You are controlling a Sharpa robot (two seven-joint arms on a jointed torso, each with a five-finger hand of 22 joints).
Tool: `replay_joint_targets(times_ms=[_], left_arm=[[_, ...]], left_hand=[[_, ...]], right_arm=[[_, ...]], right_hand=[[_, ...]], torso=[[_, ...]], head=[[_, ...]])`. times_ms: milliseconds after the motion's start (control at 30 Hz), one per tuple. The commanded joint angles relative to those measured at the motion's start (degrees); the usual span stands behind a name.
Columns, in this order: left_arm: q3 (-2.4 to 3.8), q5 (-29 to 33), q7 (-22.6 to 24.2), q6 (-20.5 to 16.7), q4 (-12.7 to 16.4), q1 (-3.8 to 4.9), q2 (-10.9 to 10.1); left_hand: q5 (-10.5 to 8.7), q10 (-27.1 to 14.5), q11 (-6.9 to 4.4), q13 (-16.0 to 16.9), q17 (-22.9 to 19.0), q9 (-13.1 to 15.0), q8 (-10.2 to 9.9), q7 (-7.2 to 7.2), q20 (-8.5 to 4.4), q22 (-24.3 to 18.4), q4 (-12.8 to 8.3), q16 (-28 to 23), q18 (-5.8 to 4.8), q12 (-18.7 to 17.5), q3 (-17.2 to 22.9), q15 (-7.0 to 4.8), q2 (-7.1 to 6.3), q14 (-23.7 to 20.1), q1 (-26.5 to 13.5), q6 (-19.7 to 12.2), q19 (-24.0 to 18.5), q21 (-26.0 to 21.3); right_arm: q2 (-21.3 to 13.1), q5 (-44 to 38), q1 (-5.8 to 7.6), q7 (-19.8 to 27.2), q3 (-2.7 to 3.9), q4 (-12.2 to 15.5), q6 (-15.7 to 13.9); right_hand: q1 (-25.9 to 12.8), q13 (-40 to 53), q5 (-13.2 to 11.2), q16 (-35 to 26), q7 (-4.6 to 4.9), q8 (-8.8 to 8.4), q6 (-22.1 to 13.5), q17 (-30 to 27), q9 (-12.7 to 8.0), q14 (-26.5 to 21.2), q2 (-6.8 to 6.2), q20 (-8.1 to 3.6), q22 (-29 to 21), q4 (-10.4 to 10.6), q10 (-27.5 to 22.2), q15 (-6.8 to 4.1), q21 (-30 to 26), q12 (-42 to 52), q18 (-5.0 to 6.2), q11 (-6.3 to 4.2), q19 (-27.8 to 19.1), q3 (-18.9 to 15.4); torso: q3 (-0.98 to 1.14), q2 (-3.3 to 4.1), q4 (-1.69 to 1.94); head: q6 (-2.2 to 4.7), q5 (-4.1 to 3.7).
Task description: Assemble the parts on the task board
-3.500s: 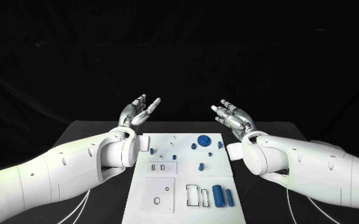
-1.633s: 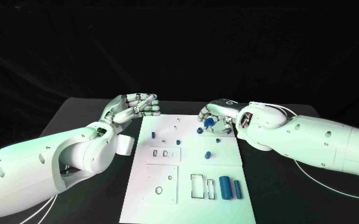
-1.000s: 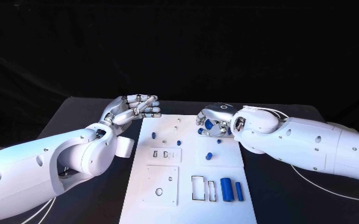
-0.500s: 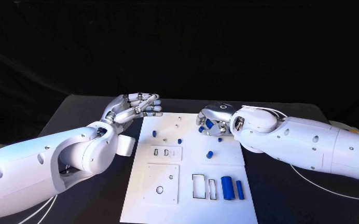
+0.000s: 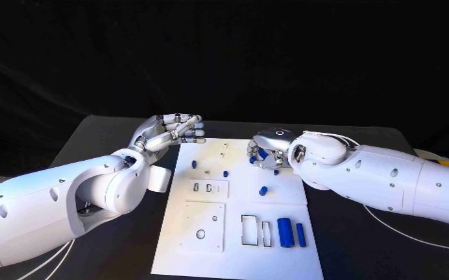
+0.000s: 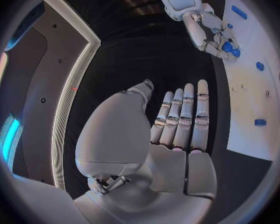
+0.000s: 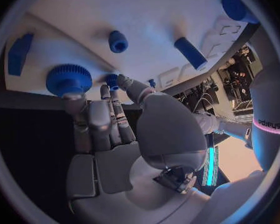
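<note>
The white task board (image 5: 239, 241) lay in the middle of the black tabletop (image 5: 103, 144), running lengthwise away from the robot. The right robot hand (image 5: 266, 151) was down at the board's far right corner, its fingertips (image 7: 74, 104) touching the ribbed blue gear (image 7: 68, 79) that stood there; whether it actually gripped the gear could not be told. Close by the gear stood a small blue peg (image 7: 118, 41), and a short blue cylinder (image 7: 190, 53) lay further along the board. The left robot hand (image 5: 171, 132) hung above the tabletop just off the board's far left corner, holding nothing; in the left wrist view its fingers (image 6: 184, 117) were stretched out straight and pressed side by side, with the thumb alongside. Near the board's close end, two blue cylinders (image 5: 291, 233) lay side by side, just beside two rectangular cutouts (image 5: 256, 230), and a small blue part (image 5: 264, 190) sat about midway along the right side.
</note>
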Motion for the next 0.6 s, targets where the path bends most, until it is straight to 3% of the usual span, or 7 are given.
replay_joint_targets(times_ms=[33, 200, 300, 400, 600], left_arm=[[0.06, 0.32, 0.20, 1.23, 0.12, 0.09, 0.18], [0.06, 0.36, 0.17, 1.27, 0.12, 0.10, 0.18], [0.06, 0.37, 0.14, 1.31, 0.13, 0.10, 0.16], [0.06, 0.37, 0.10, 1.37, 0.13, 0.10, 0.14], [0.06, 0.38, -0.02, 1.50, 0.14, 0.10, 0.12]], left_hand=[[-0.24, 0.18, 0.25, -0.08, 0.05, -0.05, -0.26, 1.31, -0.05, 0.06, 0.28, -0.26, 0.77, -0.32, 0.06, 0.18, -0.46, -0.05, -0.21, -0.17, 0.29, 0.36], [-0.24, 0.18, 0.25, -0.08, 0.05, -0.05, -0.26, 1.31, -0.05, 0.06, 0.28, -0.26, 0.77, -0.32, 0.06, 0.18, -0.46, -0.05, -0.21, -0.17, 0.29, 0.36], [-0.24, 0.15, 0.28, -0.08, 0.09, -0.06, -0.28, 1.35, -0.05, 0.06, 0.28, -0.29, 0.76, -0.40, 0.10, 0.19, -0.39, -0.08, -0.20, -0.21, 0.32, 0.38], [-0.23, 0.15, 0.28, -0.08, 0.10, -0.06, -0.29, 1.35, -0.05, 0.06, 0.30, -0.29, 0.76, -0.41, 0.11, 0.20, -0.36, -0.08, -0.21, -0.22, 0.33, 0.39], [-0.23, 0.12, 0.31, -0.08, 0.14, -0.07, -0.31, 1.39, -0.06, 0.05, 0.34, -0.31, 0.75, -0.48, 0.15, 0.21, -0.27, -0.08, -0.26, -0.25, 0.36, 0.40]], right_arm=[[0.11, -0.80, -0.08, 0.00, -0.02, -0.12, 0.77], [0.21, -0.80, -0.11, -0.23, -0.02, -0.37, 0.14], [0.24, -0.79, -0.12, -0.37, -0.02, -0.41, -0.80], [0.29, -0.80, -0.13, -0.39, -0.02, -0.52, -2.74], [0.54, -1.16, -0.15, -0.83, -0.02, -0.88, -5.97]], right_hand=[[-0.20, -0.11, -0.37, 0.81, -0.13, 0.28, 0.65, 0.67, 0.15, 0.62, 0.47, -0.16, 0.91, 0.14, 0.97, 0.02, 0.66, 0.55, -0.77, -0.08, 0.72, 0.50], [-0.14, -0.16, -0.47, 1.59, -0.28, 0.41, 0.88, 1.58, 0.40, 1.27, 0.74, -0.39, 2.57, 0.56, 2.03, -0.23, 1.74, 1.04, -1.06, -0.33, 1.83, 1.36], [0.25, -0.23, -2.49, 2.00, -0.55, 0.78, 1.42, 2.00, 0.75, 1.65, 1.32, -0.60, 3.67, 0.81, 2.81, -0.50, 2.44, 1.35, -1.23, -0.60, 2.54, 2.50], [1.25, -0.15, -3.65, 2.78, -1.06, 1.83, 2.82, 3.14, 1.65, 2.31, 2.57, -1.01, 5.62, 1.02, 4.57, -1.05, 3.68, 2.03, -1.55, -1.24, 3.87, 4.56], [2.62, 0.11, -3.39, 2.82, -1.62, 3.63, 4.36, 2.95, 3.59, 2.45, 2.86, -1.69, 7.94, 0.38, 6.69, -1.72, 5.14, 2.54, -1.93, -1.96, 5.22, 6.54]], torso=[[-0.01, 0.02, -0.03], [0.00, 0.04, -0.02], [-0.01, 0.05, -0.01], [0.00, 0.07, 0.02], [-0.01, 0.07, -0.02]], head=[[-0.24, 0.17], [-0.39, 0.26], [-0.43, 0.28], [-0.54, 0.33], [-0.55, 0.29]])
